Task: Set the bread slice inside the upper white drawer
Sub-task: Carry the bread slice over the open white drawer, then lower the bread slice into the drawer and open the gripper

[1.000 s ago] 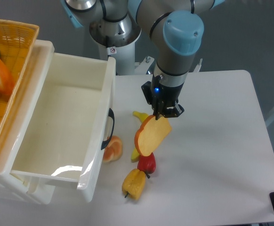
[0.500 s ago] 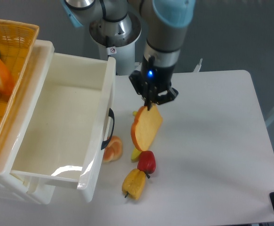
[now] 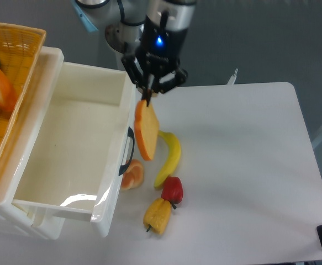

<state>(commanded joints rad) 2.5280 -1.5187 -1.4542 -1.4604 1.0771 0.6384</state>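
Observation:
My gripper [image 3: 149, 98] is shut on the top of the bread slice [image 3: 146, 131], a pale tan slice with an orange crust that hangs edge-down in the air. It hangs just right of the front wall of the upper white drawer [image 3: 72, 143], above the dark handle [image 3: 130, 151]. The drawer is pulled open and its inside shows nothing in it.
A yellow banana [image 3: 169, 156], a red pepper [image 3: 172, 189], a yellow pepper [image 3: 157, 215] and a brown bread roll lie on the white table right of the drawer. A yellow woven basket [image 3: 11, 61] with food stands at the far left.
My gripper has carried the bread slice up and to the left, from above the banana to the drawer's front wall. The banana is now uncovered.

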